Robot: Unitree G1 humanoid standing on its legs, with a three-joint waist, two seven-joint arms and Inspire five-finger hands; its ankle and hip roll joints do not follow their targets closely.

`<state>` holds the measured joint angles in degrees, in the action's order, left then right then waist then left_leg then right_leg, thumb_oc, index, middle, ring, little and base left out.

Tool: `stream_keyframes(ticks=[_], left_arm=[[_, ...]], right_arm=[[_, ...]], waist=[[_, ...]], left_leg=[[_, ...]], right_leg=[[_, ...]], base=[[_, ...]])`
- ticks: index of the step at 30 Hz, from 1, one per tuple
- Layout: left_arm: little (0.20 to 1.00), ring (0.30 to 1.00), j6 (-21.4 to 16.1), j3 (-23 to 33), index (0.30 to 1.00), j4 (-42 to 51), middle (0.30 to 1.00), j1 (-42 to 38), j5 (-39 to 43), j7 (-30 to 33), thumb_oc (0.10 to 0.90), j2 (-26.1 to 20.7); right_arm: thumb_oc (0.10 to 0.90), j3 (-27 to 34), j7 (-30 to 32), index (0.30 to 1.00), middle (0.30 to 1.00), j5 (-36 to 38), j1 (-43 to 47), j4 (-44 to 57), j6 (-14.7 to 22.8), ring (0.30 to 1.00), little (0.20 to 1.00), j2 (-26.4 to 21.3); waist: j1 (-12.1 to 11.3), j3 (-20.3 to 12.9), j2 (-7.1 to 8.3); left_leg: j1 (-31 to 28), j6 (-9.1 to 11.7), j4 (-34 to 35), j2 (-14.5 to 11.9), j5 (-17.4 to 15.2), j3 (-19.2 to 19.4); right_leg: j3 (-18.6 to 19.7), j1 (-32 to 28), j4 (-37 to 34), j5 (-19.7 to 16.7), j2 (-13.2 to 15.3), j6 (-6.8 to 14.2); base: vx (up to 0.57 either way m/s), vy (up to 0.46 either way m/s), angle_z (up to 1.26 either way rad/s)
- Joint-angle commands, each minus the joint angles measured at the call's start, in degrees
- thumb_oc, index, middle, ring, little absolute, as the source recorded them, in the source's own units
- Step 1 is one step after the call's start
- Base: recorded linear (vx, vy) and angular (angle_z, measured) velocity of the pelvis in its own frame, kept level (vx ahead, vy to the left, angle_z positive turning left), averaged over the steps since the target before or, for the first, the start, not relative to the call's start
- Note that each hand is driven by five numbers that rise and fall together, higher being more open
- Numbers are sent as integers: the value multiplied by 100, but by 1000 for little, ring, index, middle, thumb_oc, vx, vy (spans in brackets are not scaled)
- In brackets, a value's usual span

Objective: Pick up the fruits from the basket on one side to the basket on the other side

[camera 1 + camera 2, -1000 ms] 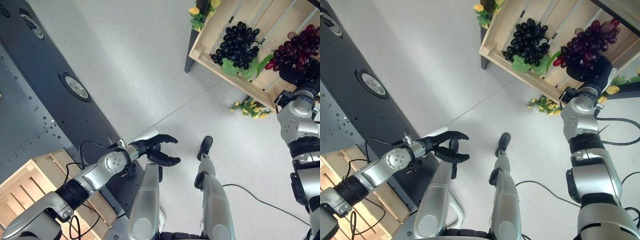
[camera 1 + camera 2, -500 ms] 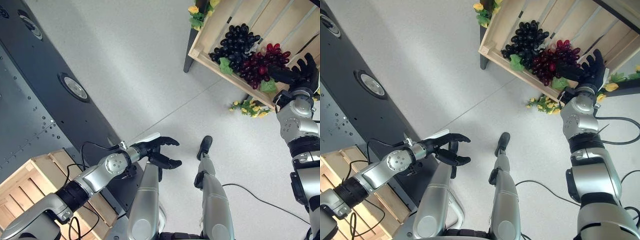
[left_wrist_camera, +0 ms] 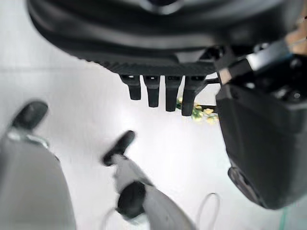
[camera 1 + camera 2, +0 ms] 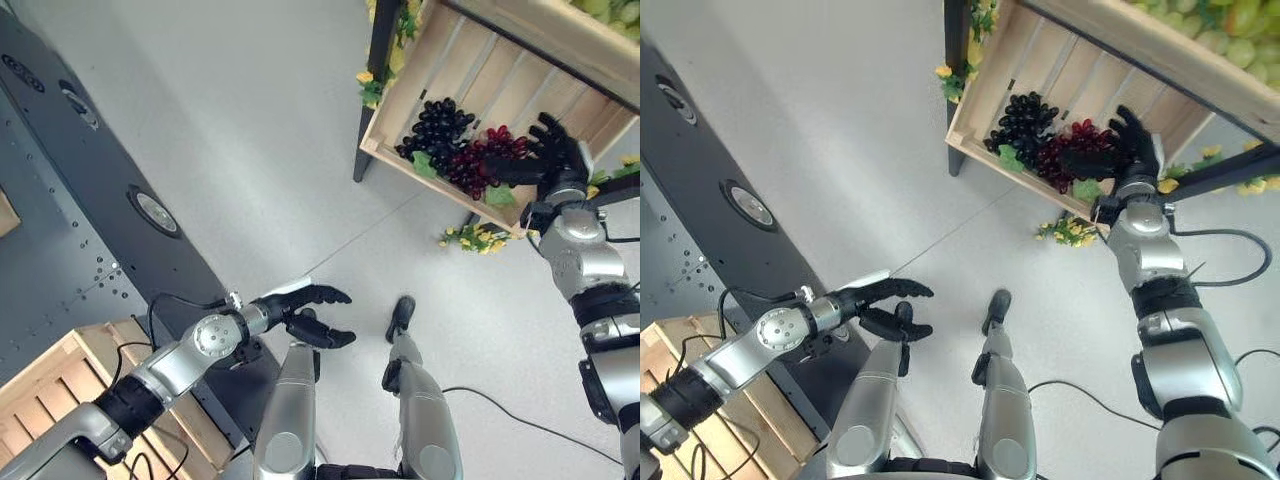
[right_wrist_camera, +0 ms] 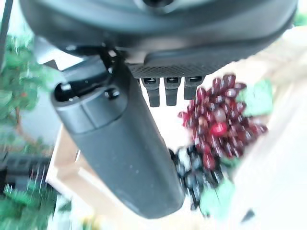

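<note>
The red grapes [image 4: 483,163] lie in the wooden crate [image 4: 400,95] on the robot's right, pressed up against the dark grapes [image 4: 433,128] with green leaves tucked around both bunches. The right hand [image 4: 560,158] sits just beside the red bunch on its outer side, fingers straight and spread, holding nothing; its own wrist view shows the bunch free beyond the fingertips [image 5: 165,93], with a gap between.

Judging by this, the bunch is set down and the step in hand is clearing away from it cleanly. To do that well, the hand should lift up and back toward the crate's open front, fingers kept straight so none hooks a stem or a leaf and drags the bunch along. The crate slopes toward its front lip, so a nudge could roll the grapes forward; leaving along the line away from the bunch avoids that. The upper crate [image 4: 1160,45] hangs close overhead, so the rise should stay shallow.

The left hand [image 4: 310,305] hangs over the floor [image 4: 250,120], thumb and fingers loosely apart and empty, near the other wooden crate [image 4: 60,380] at lower left. Yellow flowers [image 4: 478,238] are wound around the legs of the right crate's stand.
</note>
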<state>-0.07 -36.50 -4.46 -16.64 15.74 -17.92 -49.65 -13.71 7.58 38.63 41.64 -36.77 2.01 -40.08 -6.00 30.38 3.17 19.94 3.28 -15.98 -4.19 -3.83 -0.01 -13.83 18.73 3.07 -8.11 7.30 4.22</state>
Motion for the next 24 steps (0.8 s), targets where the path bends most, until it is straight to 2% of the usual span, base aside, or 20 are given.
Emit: stream_keyframes(ticks=[1,5,6,7,10,12,17,19,21,24], left_arm=[[900,900,-621,452,900,431,900,269,608,-287,800,368],[900,900,-543,800,900,-69,900,816,592,-537,800,801],[900,900,-545,807,900,-87,900,837,579,-547,800,816],[900,900,-547,889,900,-230,900,986,485,-575,800,962],[900,900,-526,1015,900,-438,900,1175,455,-621,800,1183],[900,900,-448,1075,900,-502,900,1248,540,-674,800,1257],[900,900,-301,1216,900,-921,900,1462,424,-550,800,1538],[900,900,-216,1275,900,-1102,900,1556,387,-631,800,1641],[900,900,-116,1327,900,-1298,900,1688,197,-561,800,1761],[900,900,-61,1388,900,-1669,900,1782,23,-495,800,1879]], right_arm=[[800,368,-609,900,900,-175,-246,895,831,900,900,-506],[800,582,-1232,900,900,-344,-1613,2233,1006,900,900,121],[800,593,-1256,900,900,-342,-1671,2281,1009,900,900,141],[800,689,-1554,900,900,-319,-2136,2482,1120,900,900,345],[800,725,-1970,900,900,-346,-2734,2642,1255,900,900,644],[800,653,-2140,900,900,-338,-2933,2737,1293,900,900,698],[800,349,-2717,900,900,-16,-3480,2617,1068,900,900,1119],[800,203,-2738,900,900,-337,-3632,2425,1133,900,900,1250],[800,32,-2754,900,900,-478,-3840,2235,956,900,900,1456],[800,-160,-2627,900,900,-820,-4046,1945,935,900,900,1584]], waist=[[-23,-508,-322],[118,-913,-296],[120,-930,-294],[174,-1087,-282],[212,-1348,-269],[222,-1463,-261],[248,-1813,-202],[242,-1910,-182],[250,-2020,-162],[240,-2079,-146]], left_leg=[[-731,-217,1480,300,489,64],[-1221,-221,1811,279,537,112],[-1244,-222,1834,280,545,115],[-1375,-227,1908,276,554,162],[-1594,-239,2043,295,553,234],[-1664,-250,2081,295,535,264],[-1875,-270,2098,287,455,349],[-1906,-263,2098,294,425,351],[-1950,-271,2098,314,397,362],[-2026,-306,2098,353,362,389]], right_leg=[[-61,-718,126,556,-33,350],[84,-1125,-125,511,3,411],[86,-1145,-143,504,5,416],[128,-1243,-212,468,37,456],[153,-1412,-364,372,115,547],[165,-1467,-418,329,161,594],[152,-1670,-585,191,282,716],[143,-1718,-647,137,329,743],[144,-1751,-685,84,367,766],[107,-1741,-563,74,434,775]], base=[[23,65,-1],[68,103,-10],[58,118,-18],[33,82,-12],[37,89,-7],[11,70,-4],[26,64,-3],[5,83,-4],[-7,122,0],[4,105,2]])
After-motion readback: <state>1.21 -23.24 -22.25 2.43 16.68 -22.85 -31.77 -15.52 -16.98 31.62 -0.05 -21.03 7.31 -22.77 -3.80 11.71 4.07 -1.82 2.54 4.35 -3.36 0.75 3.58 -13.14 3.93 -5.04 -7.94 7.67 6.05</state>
